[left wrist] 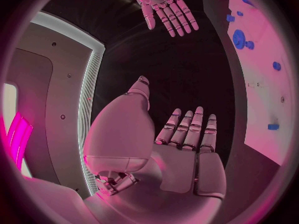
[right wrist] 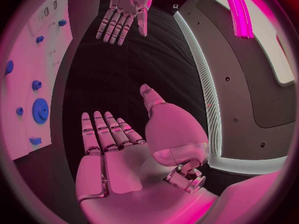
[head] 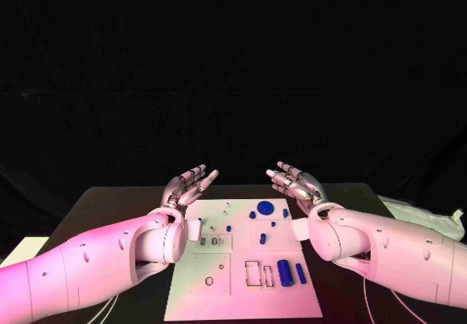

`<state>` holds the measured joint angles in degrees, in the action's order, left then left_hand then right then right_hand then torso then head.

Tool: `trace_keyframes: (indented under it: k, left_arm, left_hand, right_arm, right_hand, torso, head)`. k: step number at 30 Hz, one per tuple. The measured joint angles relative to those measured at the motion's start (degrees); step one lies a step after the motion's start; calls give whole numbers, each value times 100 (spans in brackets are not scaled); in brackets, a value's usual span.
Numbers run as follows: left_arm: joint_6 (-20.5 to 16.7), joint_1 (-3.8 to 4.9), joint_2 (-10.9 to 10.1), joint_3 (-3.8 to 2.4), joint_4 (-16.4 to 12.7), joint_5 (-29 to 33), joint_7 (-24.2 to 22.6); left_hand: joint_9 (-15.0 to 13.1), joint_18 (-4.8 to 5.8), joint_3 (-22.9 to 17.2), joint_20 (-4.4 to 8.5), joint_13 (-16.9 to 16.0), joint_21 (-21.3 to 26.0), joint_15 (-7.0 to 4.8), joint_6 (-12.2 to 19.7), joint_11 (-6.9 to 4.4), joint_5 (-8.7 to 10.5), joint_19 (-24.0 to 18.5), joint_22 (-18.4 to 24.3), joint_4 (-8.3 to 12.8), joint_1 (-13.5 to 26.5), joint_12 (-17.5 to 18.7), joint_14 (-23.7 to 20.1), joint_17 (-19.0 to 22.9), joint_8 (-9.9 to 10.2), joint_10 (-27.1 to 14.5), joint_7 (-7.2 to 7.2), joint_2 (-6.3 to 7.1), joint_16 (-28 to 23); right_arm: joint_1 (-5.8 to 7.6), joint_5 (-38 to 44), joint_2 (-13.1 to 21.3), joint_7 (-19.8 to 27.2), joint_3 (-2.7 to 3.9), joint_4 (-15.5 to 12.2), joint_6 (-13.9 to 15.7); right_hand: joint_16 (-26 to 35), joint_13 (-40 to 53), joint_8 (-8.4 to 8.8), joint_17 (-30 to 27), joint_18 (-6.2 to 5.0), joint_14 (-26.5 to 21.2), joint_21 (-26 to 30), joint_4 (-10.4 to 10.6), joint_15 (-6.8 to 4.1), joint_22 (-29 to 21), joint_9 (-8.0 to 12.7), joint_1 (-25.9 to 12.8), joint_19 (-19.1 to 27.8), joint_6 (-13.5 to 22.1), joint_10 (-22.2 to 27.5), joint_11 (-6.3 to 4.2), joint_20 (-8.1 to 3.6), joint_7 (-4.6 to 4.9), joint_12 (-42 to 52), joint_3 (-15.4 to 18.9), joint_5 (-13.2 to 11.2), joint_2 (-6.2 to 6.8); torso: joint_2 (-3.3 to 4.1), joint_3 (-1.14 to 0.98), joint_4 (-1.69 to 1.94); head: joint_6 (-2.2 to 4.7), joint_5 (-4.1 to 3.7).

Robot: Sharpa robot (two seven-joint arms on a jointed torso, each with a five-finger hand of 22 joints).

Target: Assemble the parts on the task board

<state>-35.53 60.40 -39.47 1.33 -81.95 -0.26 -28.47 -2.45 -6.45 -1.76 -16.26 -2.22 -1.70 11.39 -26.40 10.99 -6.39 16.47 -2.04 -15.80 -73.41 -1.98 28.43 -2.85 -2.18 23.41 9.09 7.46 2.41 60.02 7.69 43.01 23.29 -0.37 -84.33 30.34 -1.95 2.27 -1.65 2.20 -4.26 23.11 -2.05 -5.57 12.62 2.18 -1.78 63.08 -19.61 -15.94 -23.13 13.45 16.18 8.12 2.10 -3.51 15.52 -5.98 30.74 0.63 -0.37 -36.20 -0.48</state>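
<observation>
The white task board (head: 219, 297) lies in the middle of the black table. Blue parts sit on it: a round disc (head: 264, 207), a small peg (head: 262, 237), and a thick cylinder (head: 284, 271) beside a thinner one (head: 301, 273) near the front right. My left hand (head: 191, 184) is raised off the board's far left corner, fingers straight and apart, holding nothing. My right hand (head: 295, 183) mirrors it at the far right corner, also empty. The left wrist view shows my own left palm (left wrist: 187, 149) flat, the right hand (left wrist: 167, 7) opposite, and the board (left wrist: 264, 92). In the right wrist view the disc (right wrist: 40, 110) stands on the board (right wrist: 28, 64).
Rectangular slots (head: 259, 273) and small holes mark the board's front half. Black tabletop (head: 117, 202) lies on both sides of the board. A white cloth-like heap (head: 423, 217) lies at the table's right edge.
</observation>
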Motion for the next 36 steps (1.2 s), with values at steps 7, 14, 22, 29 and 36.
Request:
trace_keyframes:
  k: [7,14,22,29,36]
  left_arm:
    - [160,2,0,1,7,-28,4]
    - [313,18,-207,0,-12,-17,-49]
    - [474,70,-404,4,-293,11,-85]
    - [622,155,-666,1,-668,25,-86]
    - [840,219,-904,-53,-1187,45,-84]
  left_hand:
    - [-34,-29,-16,-26,-46,-148,45,-327,102,-20,497,-73,-16,-190,-75,600,-68,-53,498,8,-135,144]
    - [-141,-252,-38,41,-140,-704,-105,-1590,71,-20,2238,-313,175,-410,-358,1957,-206,-310,2103,168,-355,512]
    - [-176,-339,25,263,-168,-1158,-386,-2561,-120,-20,3595,-450,470,-574,-487,3095,-394,-466,3255,321,-519,759]
    - [-176,-339,60,388,-173,-1305,-530,-2928,-222,-20,4146,-481,618,-612,-487,3573,-527,-490,3717,258,-621,807]
    - [-166,-338,81,428,-173,-1354,-565,-3030,-242,-20,4303,-471,712,-641,-429,3724,-601,-490,3854,245,-649,785]
  right_arm:
    - [-7,491,-48,-320,-10,153,-801]
    - [87,1539,94,-425,8,466,-919]
    - [178,2685,177,-520,58,466,-701]
    - [343,3764,240,-846,116,428,-686]
    - [537,5322,230,-1531,173,369,-871]
  right_hand:
    - [-173,74,-123,76,-243,1241,-199,-311,-35,96,-80,553,-1000,-896,-1192,-2,31,60,156,-81,-38,-42]
    - [-333,108,-231,118,-468,2762,-484,-633,-256,163,-164,918,-2270,-2502,-2649,-193,-16,244,244,-305,-106,-63]
    - [-333,115,-231,142,-507,3728,-619,-889,-466,163,-185,948,-3041,-3512,-3516,-367,-157,432,218,-649,-111,-32]
    - [-345,125,-231,192,-593,4354,-773,-1017,-645,197,-201,901,-3549,-3953,-3998,-494,-337,336,205,-984,-111,135]
    - [-503,130,-231,307,-593,4949,-1051,-1048,-838,297,-208,952,-4082,-4174,-4259,-625,-566,236,183,-1168,-223,312]
  torso:
    - [-1,1,0]
    - [99,2,-1]
    - [269,2,11]
    - [450,-8,32]
    - [699,-5,83]
  head:
    - [-1,0]
    - [-1,-69]
    - [30,-94]
    - [74,-116]
    - [121,-183]
